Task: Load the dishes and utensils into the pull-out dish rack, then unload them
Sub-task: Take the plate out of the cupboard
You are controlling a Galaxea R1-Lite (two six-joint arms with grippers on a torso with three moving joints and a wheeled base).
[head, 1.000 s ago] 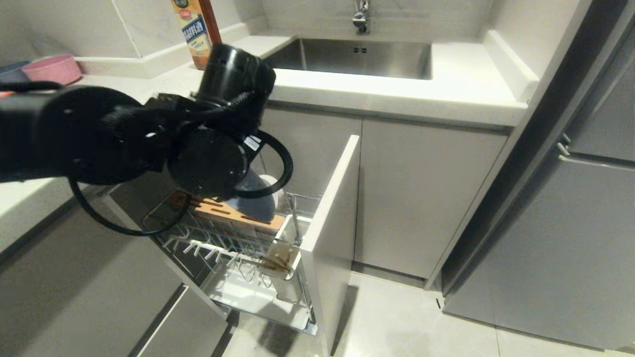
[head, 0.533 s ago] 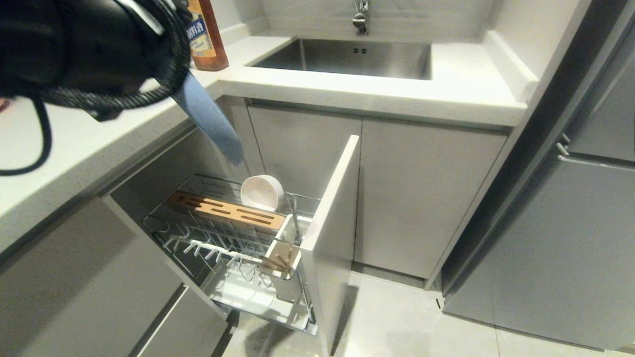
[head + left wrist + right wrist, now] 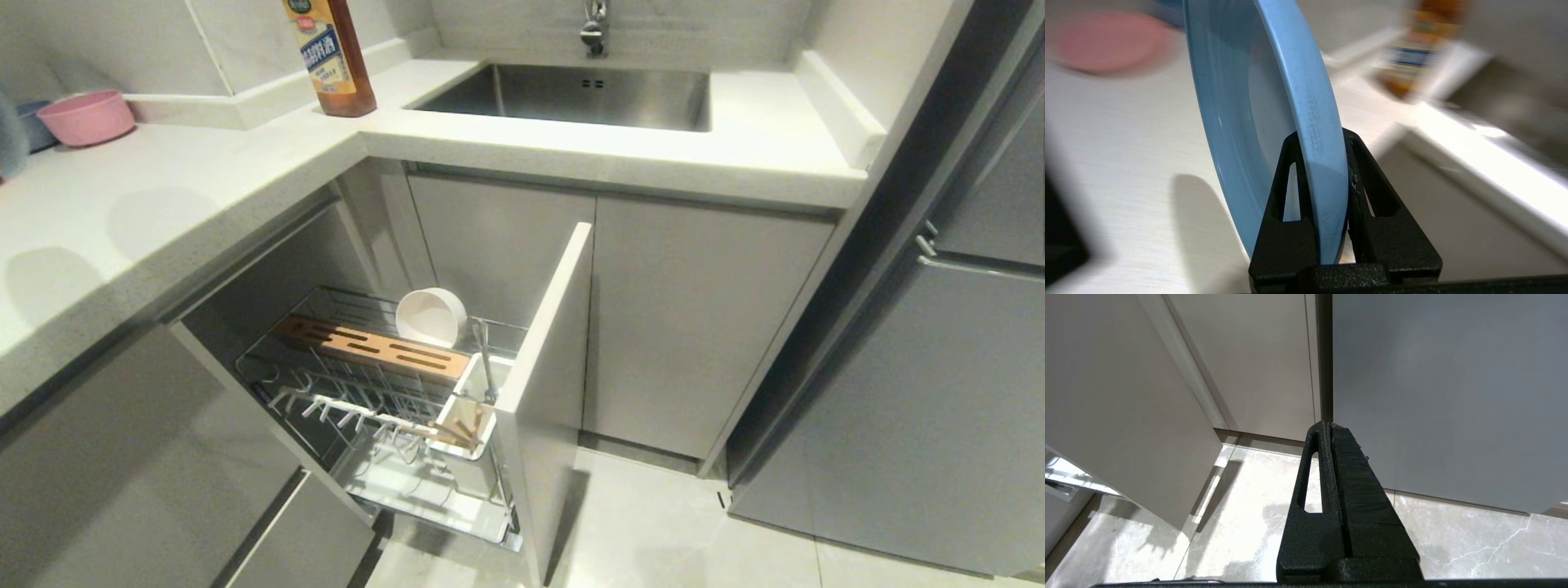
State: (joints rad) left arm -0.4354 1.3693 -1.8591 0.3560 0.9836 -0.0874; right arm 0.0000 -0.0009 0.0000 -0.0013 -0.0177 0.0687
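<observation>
**Desk editor:** What is at risk here?

**Photographer:** The light-blue plate [image 3: 1274,102] stands on edge, pinched by its rim alone in the left gripper [image 3: 1319,141], above the pale desk [image 3: 1126,163]. The fingers [image 3: 1290,196] clamp only a narrow strip of a smooth, glazed-looking rim. In my judgement a quick swing or wrist roll could let it pivot or slip out, and a drop onto the desk could chip it. Lowered on edge instead of flat, it could roll or tip.

**Desk editor:** Anything nearby to hit?

**Photographer:** A pink bowl [image 3: 86,116] and a brown bottle [image 3: 331,57] stand on the desk; a wide sweep could knock either (the bottle looks tall and easy to topple).

**Desk editor:** And the rest of the load?

**Photographer:** It sits in the pull-out dish rack [image 3: 326,392], which is drawn out below the desk. The cream-white bowl [image 3: 430,317] leans on its side behind the wooden block [image 3: 371,349], and the spoon [image 3: 485,359] and chopsticks [image 3: 457,430] stand in the white utensil cup [image 3: 473,408].

**Desk editor:** What can't readers see?

**Photographer:** The left arm is outside the head view; only a grey-blue sliver shows at its far left edge, and I cannot say what that is. The wrist view is smeared behind the plate, whose top is cut off, so its height over the desk is unclear. The right gripper [image 3: 1329,428] hangs closed and empty near cabinet fronts and floor.
</observation>
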